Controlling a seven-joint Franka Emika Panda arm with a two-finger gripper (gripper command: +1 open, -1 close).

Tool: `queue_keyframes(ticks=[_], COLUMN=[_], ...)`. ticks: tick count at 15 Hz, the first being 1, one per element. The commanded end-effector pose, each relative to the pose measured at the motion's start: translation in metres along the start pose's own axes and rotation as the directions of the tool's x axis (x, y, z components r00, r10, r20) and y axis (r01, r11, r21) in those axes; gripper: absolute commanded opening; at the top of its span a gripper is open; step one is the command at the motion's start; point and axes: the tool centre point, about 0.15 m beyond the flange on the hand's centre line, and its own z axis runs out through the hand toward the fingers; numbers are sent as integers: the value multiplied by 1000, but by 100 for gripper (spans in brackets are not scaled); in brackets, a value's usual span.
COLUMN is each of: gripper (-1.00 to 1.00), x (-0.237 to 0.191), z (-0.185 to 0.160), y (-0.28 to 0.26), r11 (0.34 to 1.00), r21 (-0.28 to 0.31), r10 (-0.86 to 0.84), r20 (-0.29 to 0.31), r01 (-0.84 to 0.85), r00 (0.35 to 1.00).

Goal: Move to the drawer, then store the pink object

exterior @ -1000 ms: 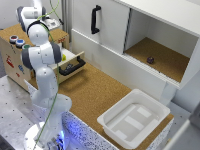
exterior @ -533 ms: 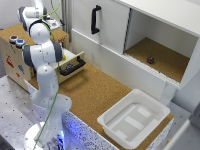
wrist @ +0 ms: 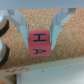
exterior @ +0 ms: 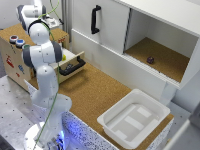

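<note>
Gripper [wrist: 40,31] first: in the wrist view my two pale fingers [wrist: 21,24] stand on either side of the pink block [wrist: 39,42], closed against its flanks, so I have it held. Two of its faces carry dark letters, an "H" and an "A". Below the block lies speckled cork, and a pale edge with red marks runs along one border of that view.

Against the frames from half a second and a second ago, my arm [exterior: 42,60] has barely shifted; the upper links stay folded over the wooden cabinet [exterior: 15,57] at the exterior view's left, and nothing else in the scene has moved.

Just beside my arm, the drawer [exterior: 74,66] stands pulled out from the cabinet's side, its black bar handle [exterior: 73,66] facing the cork counter [exterior: 95,92]. Open cork stretches from the drawer front towards the white tub [exterior: 134,120], which sits near the counter's front edge at the exterior view's right. Behind runs the white cupboard [exterior: 107,27] with its vertical black handle [exterior: 94,19] and an open bay holding a small dark object [exterior: 150,60].

Only the wrist view shows the block and my fingers; the exterior view hides both behind my own links.
</note>
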Motion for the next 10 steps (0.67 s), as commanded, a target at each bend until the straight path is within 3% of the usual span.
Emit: queue_keyframes(ticks=[1,6,9,10], gripper=[-100,-100,-100,-100], x=[-60,-110,-123,-129], z=[8,65,104,116], y=[-11,-23,-24,-23], r11=[995,976,981,980], r21=[20,107,83,86], r10=[101,189,174,177], r20=[43,31,36,13], r01=[-102,-191,-177,-177], r00=[994,982,984,984])
